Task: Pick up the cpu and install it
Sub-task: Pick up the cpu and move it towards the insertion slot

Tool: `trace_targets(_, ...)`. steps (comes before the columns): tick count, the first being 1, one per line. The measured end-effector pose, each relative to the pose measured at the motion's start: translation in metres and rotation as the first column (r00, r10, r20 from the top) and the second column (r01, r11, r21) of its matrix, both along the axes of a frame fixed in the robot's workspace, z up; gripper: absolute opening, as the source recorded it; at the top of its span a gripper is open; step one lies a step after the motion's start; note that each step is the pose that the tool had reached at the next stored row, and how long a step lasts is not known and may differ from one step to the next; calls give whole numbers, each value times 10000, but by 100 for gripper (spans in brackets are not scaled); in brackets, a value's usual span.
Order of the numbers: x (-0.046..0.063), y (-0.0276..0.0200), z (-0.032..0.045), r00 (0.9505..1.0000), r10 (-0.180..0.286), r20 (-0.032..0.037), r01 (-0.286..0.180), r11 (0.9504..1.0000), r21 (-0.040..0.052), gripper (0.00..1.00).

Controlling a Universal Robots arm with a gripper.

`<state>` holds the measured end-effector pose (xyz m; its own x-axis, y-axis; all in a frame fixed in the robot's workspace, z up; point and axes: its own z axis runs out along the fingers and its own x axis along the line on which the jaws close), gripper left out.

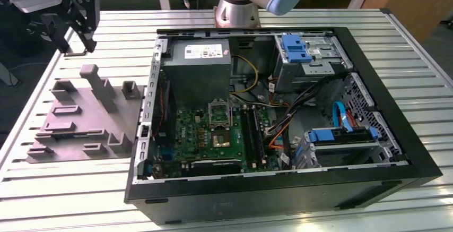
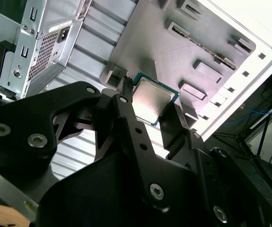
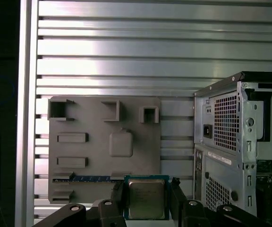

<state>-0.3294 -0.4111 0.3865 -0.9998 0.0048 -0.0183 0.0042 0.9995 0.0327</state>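
The black pincer [image 3: 147, 202] clamps the flat square silvery-topped cpu [image 3: 146, 197] between its fingers, over the grey moulded tray [image 3: 103, 142] beside the open computer case [image 3: 240, 142].

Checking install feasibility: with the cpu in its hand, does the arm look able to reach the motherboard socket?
Probably yes. The hand grips the cpu above the tray; the case is open and the socket lies bare, cables running beside it.

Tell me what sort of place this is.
Probably a robotics lab test bench: a slatted metal table holds an open computer case and a grey moulded tray, and the pincer grips the cpu.
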Motion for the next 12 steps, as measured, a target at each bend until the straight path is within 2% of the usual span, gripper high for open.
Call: trace_targets(12, 86, -1, 0, 10000, 1, 0, -1, 10000, 0, 47)
